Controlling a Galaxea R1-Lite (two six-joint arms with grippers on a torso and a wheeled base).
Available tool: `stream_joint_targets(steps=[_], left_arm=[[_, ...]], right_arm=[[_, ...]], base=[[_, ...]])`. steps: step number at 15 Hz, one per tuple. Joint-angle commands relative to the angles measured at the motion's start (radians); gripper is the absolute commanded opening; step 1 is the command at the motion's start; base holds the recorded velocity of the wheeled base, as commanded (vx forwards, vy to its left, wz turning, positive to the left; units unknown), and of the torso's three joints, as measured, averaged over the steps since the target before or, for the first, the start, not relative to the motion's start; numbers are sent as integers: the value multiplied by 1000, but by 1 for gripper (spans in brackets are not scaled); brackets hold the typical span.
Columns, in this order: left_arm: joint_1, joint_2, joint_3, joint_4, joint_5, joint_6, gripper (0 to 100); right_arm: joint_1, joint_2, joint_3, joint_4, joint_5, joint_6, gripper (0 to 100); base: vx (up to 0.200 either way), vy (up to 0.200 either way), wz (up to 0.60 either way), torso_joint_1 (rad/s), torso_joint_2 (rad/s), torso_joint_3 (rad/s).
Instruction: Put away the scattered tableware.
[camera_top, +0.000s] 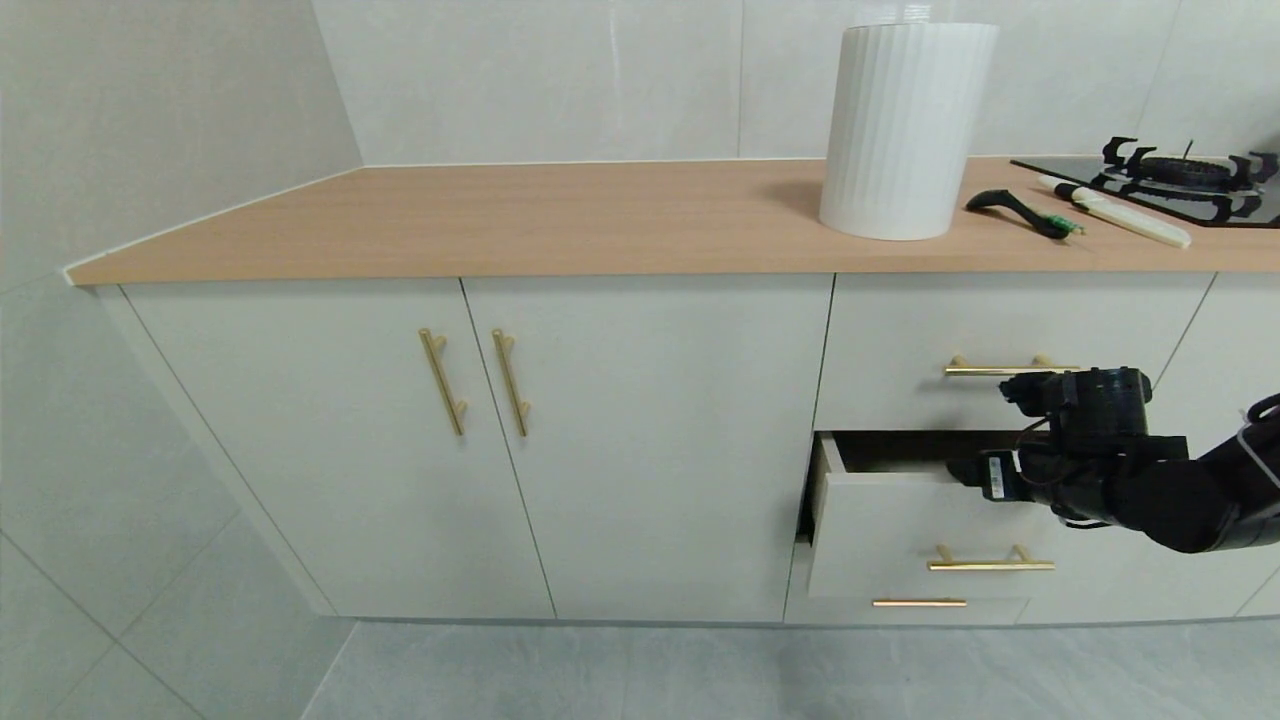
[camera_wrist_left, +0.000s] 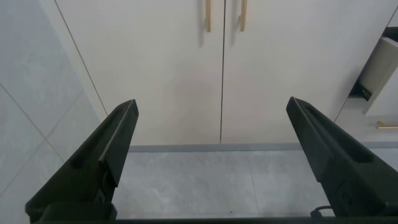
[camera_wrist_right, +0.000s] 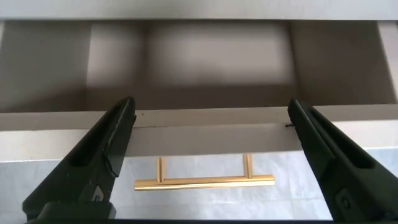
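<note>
On the wooden counter (camera_top: 520, 215) at the right lie a black-handled utensil (camera_top: 1018, 211) with a green tip and a long white utensil (camera_top: 1120, 215), beside a tall white ribbed container (camera_top: 905, 130). Below them the middle drawer (camera_top: 900, 520) stands pulled out; what I see of its inside (camera_wrist_right: 193, 68) is bare. My right gripper (camera_top: 985, 474) (camera_wrist_right: 211, 106) hangs open just over the drawer's front edge (camera_wrist_right: 199, 118), holding nothing. My left gripper (camera_wrist_left: 211, 109) is open and empty, low down, facing the cabinet doors (camera_wrist_left: 224, 68).
A gas hob (camera_top: 1185, 180) sits at the counter's far right. Gold handles mark the upper drawer (camera_top: 1000, 368), the open drawer (camera_top: 990, 565) and the double doors (camera_top: 480, 380). Tiled walls close the left side; grey floor (camera_top: 600, 670) lies in front.
</note>
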Motion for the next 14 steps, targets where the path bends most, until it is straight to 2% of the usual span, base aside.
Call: stream_joint_targets(steps=[1,5,9,14], left_arm=[[0,0,0,0,0,0,100],[0,0,-1,0,0,0,100],[0,0,0,0,0,0,100],[0,0,-1,0,0,0,100]], right_arm=[[-4,-34,15,23,0,-16,100],[-6,-74,28,91,4,-55,100],[-6,-167,27,289,27,-101,100],[-2,-227,27,448,29,-134,100]], base=[[0,0,0,0,0,0],[0,0,0,0,0,0],[0,0,0,0,0,0],[0,0,0,0,0,0]])
